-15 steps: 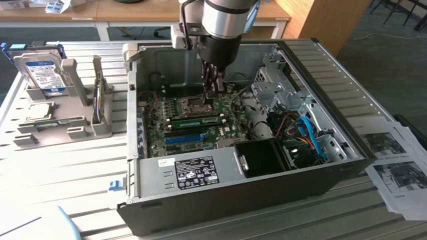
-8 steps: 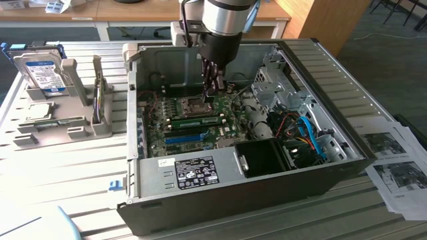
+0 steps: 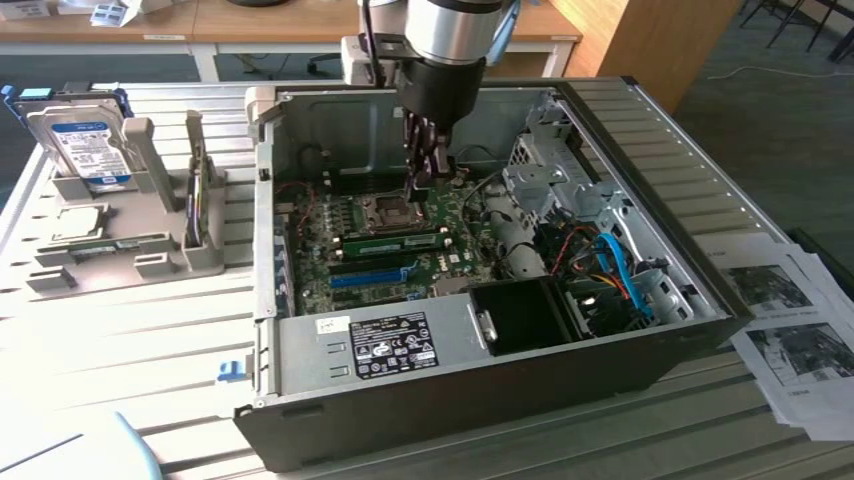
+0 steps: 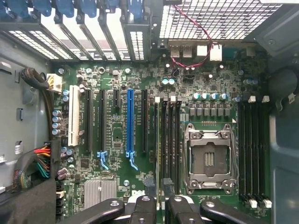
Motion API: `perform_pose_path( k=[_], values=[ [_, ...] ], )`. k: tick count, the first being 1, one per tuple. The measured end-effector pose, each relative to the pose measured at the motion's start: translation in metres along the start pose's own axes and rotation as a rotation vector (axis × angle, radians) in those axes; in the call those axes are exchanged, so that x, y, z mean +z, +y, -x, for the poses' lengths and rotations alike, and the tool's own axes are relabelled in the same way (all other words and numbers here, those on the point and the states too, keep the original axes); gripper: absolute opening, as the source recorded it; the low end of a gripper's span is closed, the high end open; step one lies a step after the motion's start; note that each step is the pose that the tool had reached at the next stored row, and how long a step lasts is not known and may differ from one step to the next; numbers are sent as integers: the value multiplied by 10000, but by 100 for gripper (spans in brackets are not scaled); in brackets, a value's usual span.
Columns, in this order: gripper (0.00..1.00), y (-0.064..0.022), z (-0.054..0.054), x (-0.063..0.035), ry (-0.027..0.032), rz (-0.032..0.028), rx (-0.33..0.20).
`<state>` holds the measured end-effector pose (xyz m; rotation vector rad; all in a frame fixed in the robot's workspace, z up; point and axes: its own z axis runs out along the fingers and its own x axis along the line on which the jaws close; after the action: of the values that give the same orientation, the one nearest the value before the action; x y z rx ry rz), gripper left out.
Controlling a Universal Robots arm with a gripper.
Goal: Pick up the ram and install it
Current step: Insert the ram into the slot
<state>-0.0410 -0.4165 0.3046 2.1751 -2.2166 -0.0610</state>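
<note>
Gripper (image 3: 427, 188) is down inside the case (image 3: 400, 350), over the motherboard (image 3: 314, 290). In the wrist view its fingers (image 4: 148, 205) stand apart, clamped on nothing I can make out. The ram (image 3: 394, 242) stands on edge in a black slot, between the blue slot (image 3: 367, 277) and the processor socket (image 3: 394, 210). From the wrist view it's a thin edge-on line running out from the gap between the fingers.

Risks, as I judge them:
- Can't tell if the white end clips (image 4: 157, 99) have latched. A push at one end only could tilt the stick and stress the slot.
- The socket is open and looks delicate — any sideways drift of the fingers toward it is bad.
- Neighbouring slots sit just beside, so there's little room to spare.

Materials: the ram is a thin, rigid green board with dark chips. The slots are hard plastic, the case bare sheet metal, and the fingers dark and blocky.
</note>
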Motion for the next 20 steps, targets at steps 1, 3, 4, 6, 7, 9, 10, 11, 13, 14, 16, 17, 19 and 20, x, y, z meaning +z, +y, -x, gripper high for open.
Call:
perform_pose_path(
  k=[1,3,4,6,7,9,10,11,13,14,16,17,19,20],
  values=[
    [18,0,0,-8,-1,0,0],
    [18,1,0,-26,-1,0,0],
    [18,2,0,-34,-1,0,0],
    [18,3,0,-52,-1,0,0],
    [18,3,0,-60,0,0,0],
    [18,4,0,-75,-1,-1,0],
    [18,4,0,-83,0,0,0],
    [18,5,0,-89,0,-1,0],
    [18,5,0,-101,1,0,0],
    [18,6,0,-107,1,0,0],
    [18,6,0,-119,2,0,0],
    [18,6,0,-124,1,-1,0],
    [18,7,0,-135,3,0,0],
    [18,7,0,-141,4,-1,0]
  ],
)
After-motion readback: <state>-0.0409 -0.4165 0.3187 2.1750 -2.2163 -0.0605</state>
